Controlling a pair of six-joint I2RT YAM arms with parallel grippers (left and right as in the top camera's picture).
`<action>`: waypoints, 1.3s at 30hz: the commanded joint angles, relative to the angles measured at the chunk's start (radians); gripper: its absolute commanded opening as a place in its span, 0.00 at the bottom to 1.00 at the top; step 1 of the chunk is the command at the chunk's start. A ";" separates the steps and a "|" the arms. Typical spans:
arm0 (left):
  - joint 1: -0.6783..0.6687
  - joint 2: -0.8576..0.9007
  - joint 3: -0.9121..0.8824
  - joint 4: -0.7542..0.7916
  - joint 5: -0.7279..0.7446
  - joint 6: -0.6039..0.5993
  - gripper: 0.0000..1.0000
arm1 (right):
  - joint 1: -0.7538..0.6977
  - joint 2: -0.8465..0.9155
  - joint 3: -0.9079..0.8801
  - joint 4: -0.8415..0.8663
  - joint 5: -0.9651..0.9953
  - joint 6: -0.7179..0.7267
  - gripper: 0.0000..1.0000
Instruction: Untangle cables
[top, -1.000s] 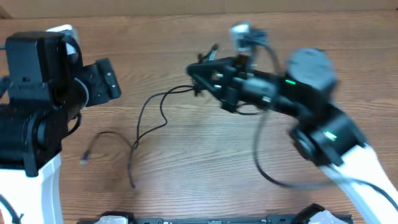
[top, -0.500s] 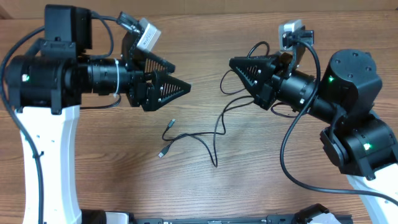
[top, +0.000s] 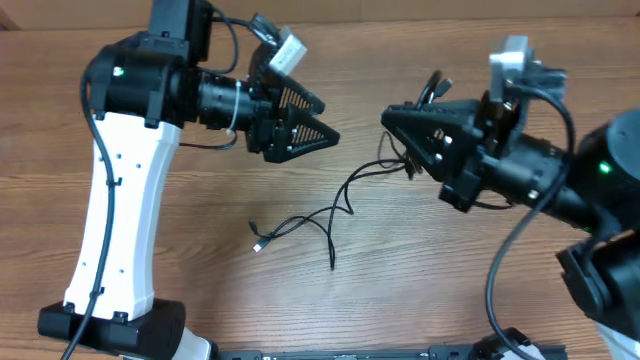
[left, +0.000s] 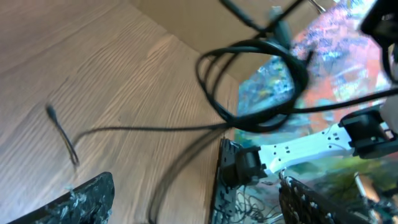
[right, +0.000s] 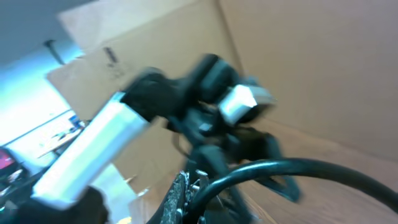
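White arm links (top: 110, 200), black joints (top: 150, 85)

Table (top: 200, 290): brown wood grain.
Cardboard panel (right: 323, 68): plain tan, upright beyond far edge.
Rail (top: 350, 354): black, along near edge.

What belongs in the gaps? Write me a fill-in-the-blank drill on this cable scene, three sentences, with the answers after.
1. The left gripper and the right gripper point ___ each other.
2. The left gripper's jaws stand ___.
3. The cable ends in a silver plug hanging above the ___ table.

Missing words: toward; open; wooden.
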 joint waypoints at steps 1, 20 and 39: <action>-0.045 0.018 0.009 0.040 0.032 0.045 0.84 | 0.000 -0.011 0.036 0.008 -0.070 0.005 0.04; -0.216 0.035 0.003 0.330 -0.061 0.045 0.86 | 0.001 -0.011 0.061 0.026 -0.229 0.037 0.04; -0.306 0.148 0.003 0.415 -0.043 -0.004 0.04 | 0.001 -0.012 0.061 0.022 -0.243 0.054 0.04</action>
